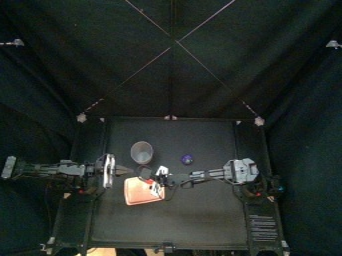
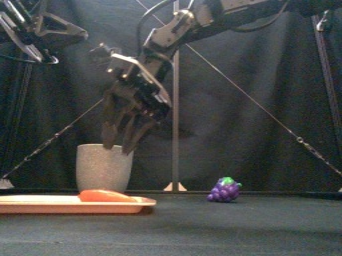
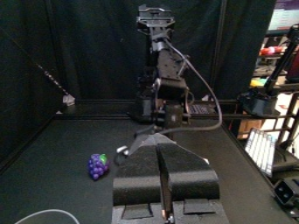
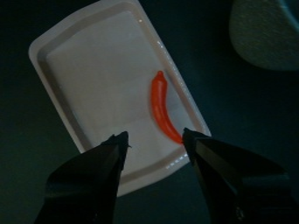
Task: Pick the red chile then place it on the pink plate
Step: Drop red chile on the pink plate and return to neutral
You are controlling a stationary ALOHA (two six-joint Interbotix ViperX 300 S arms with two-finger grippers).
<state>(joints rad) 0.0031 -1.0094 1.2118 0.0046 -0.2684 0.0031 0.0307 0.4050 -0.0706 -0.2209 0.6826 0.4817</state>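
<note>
**Chile lies on the pink plate, right gripper open above it**

From where I stand, the red chile (image 2: 107,195) is lying flat on the pink plate (image 2: 40,205). The plate rests on the bench (image 1: 201,215), left of the middle. In the right wrist view the chile (image 4: 163,105) shows as a thin, curved red strip. It lies along one long side of the plate (image 4: 87,79), inside the rim and close to it.

The right arm reaches in from the right, past the middle of the bench. Its gripper (image 2: 120,140) hangs in the air above the plate, pointing down. The jaws are spread wide with nothing between them, and they are clear of the chile. Seen from the wrist, the gripper (image 4: 158,137) frames the end of the chile and the plate edge below it. From above, the gripper (image 1: 160,180) sits over the plate's right part.

The left arm rests at the left side of the bench, its gripper (image 1: 104,172) just beside the plate's left end. Its jaws (image 3: 165,171) look pressed together and hold nothing.

A tall grey speckled cup (image 2: 107,165) stands upright just behind the plate. A small bunch of purple toy grapes (image 2: 225,189) with a green top sits on the bench to the right of the cup. The grapes are well apart from the plate and from both grippers.
</note>
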